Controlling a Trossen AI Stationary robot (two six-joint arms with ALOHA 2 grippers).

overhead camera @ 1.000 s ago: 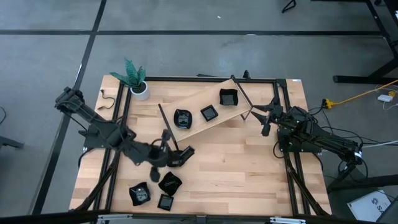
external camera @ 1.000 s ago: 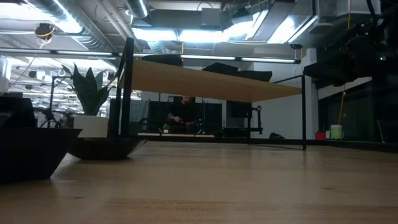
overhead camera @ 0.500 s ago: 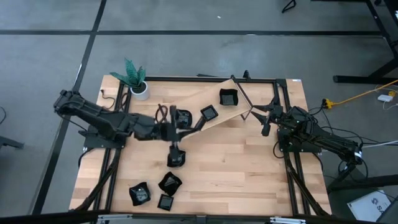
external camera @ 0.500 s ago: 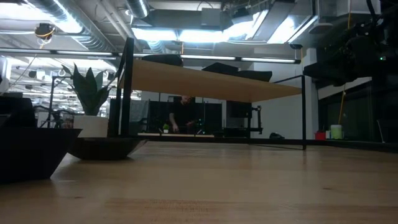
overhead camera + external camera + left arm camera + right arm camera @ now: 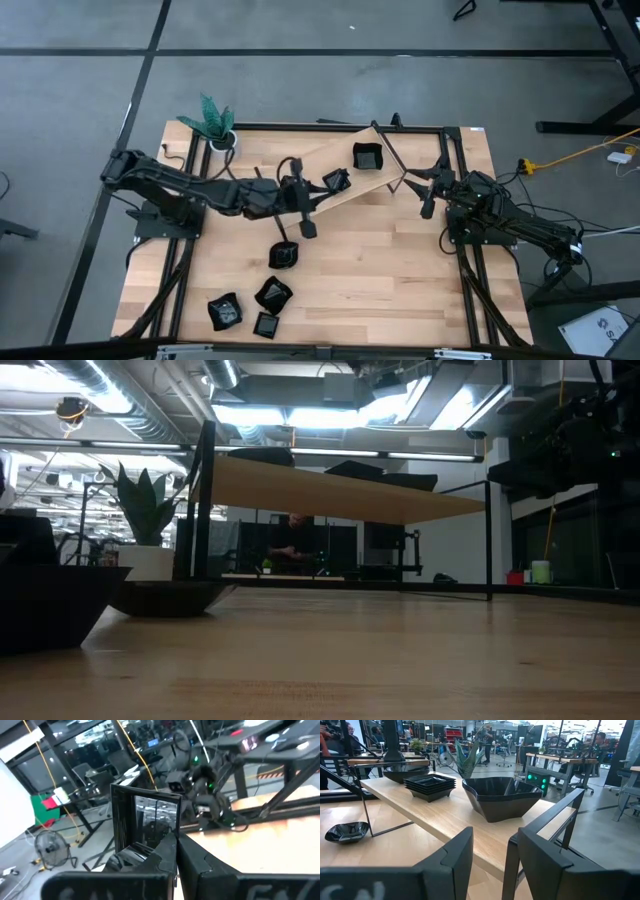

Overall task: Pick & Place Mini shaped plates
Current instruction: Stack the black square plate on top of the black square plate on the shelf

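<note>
The mini shaped plates are glossy black dishes. Three stacks (image 5: 367,157) stand on a raised wooden shelf (image 5: 320,160). My left gripper (image 5: 320,190) reaches over the shelf's left part, shut on a square plate (image 5: 145,825). One plate (image 5: 283,256) lies on the table in front of the shelf. Three more plates (image 5: 262,305) lie near the front left. My right gripper (image 5: 428,192) waits open at the shelf's right end. My left gripper pinches the square plate between its two shut fingers (image 5: 167,852), at one lower corner of the rim (image 5: 161,840). The fingers come in level, from the table's left. The plate stands upright on edge past the fingertips, lifted clear.
A white pot with a green plant (image 5: 220,135) stands at the far left corner. The shelf's black legs (image 5: 275,225) reach down onto the table, and a black frame (image 5: 455,170) edges it. The tabletop's middle and right (image 5: 390,270) are bare wood.
My left gripper, shut throughout, has swung from above the table's middle toward the far edge and to the right, over the shelf's left part. It has also turned.
</note>
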